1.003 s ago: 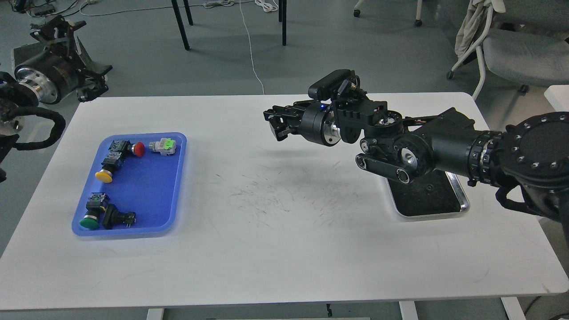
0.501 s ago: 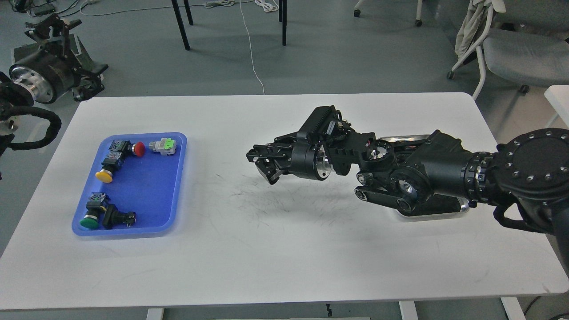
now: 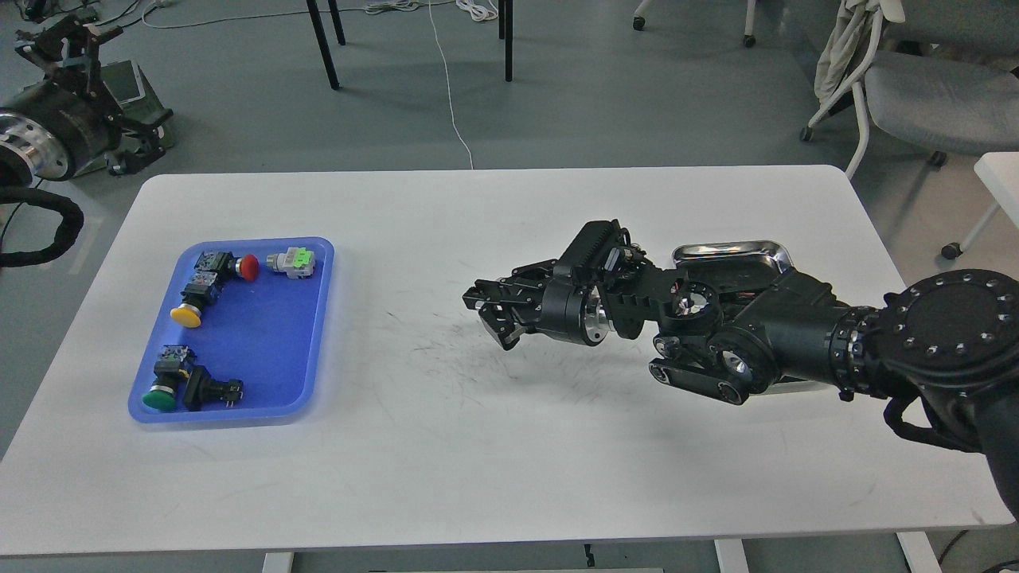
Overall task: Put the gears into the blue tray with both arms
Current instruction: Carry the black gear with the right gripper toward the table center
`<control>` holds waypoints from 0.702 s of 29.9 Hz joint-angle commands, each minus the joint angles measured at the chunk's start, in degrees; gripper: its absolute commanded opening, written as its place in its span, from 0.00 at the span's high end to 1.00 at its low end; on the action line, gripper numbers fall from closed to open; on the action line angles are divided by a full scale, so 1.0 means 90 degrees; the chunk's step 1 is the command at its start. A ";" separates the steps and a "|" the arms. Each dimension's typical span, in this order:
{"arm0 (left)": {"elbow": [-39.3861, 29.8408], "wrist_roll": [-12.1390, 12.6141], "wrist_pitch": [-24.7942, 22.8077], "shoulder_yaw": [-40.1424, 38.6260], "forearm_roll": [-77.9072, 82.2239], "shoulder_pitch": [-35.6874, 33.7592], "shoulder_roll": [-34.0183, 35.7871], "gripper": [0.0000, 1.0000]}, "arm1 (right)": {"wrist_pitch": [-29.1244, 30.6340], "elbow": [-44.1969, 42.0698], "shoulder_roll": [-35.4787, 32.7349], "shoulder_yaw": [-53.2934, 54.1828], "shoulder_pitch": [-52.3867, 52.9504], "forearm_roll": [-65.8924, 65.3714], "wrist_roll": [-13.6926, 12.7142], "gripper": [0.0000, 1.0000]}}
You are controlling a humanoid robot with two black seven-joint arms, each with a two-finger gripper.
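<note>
In the head view, the right gripper (image 3: 495, 314) is being seen just right of the frame's centre, held low over the scuffed middle of the white table (image 3: 509, 446). Compared with half a second ago, it is being drawn back slightly toward the right, and compared with a second ago it is being carried lower; more of the steel tray (image 3: 728, 255) at centre right is being uncovered behind the arm. Its jaws are being held shut, and whether a gear is being pinched between them cannot be told, as the fingertips are dark.

The left gripper (image 3: 56, 40) is being lifted further toward the upper left corner, off the table; the state of its jaws cannot be told.

The blue tray (image 3: 314, 334) is being shown at centre left, unmoved, holding push-button switches (image 3: 219, 274) with red, yellow and green caps. No gears are being made out in it or anywhere else, so the placing is being judged not yet done.
</note>
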 commanded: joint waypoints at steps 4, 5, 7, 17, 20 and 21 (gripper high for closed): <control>-0.0120 0.0000 0.0011 0.0027 0.0000 0.0000 0.0146 0.01 | -0.0169 0.0053 0.0000 0.0008 -0.0150 -0.0433 0.0146 0.99; -0.0120 0.0000 0.0011 0.0027 0.0000 0.0010 0.0166 0.01 | -0.0169 0.0063 0.0000 0.0008 -0.0151 -0.0541 0.0156 0.99; -0.0130 0.0000 0.0011 0.0027 0.0000 0.0000 0.0224 0.01 | -0.0169 0.0092 0.0000 0.0008 -0.0189 -0.0727 0.0176 0.99; -0.0267 0.0010 0.0011 0.0046 0.0000 0.0020 0.0401 0.01 | -0.0169 0.0151 0.0000 0.0008 -0.0238 -0.0776 0.0323 0.99; -0.0306 0.0010 0.0011 0.0046 0.0000 0.0020 0.0420 0.01 | -0.0110 0.0132 0.0000 0.0008 -0.0258 -0.0834 0.0323 0.99; -0.0335 0.0010 0.0011 0.0046 0.0000 0.0020 0.0430 0.01 | -0.0110 0.0112 0.0000 0.0008 -0.0297 -0.0873 0.0323 0.99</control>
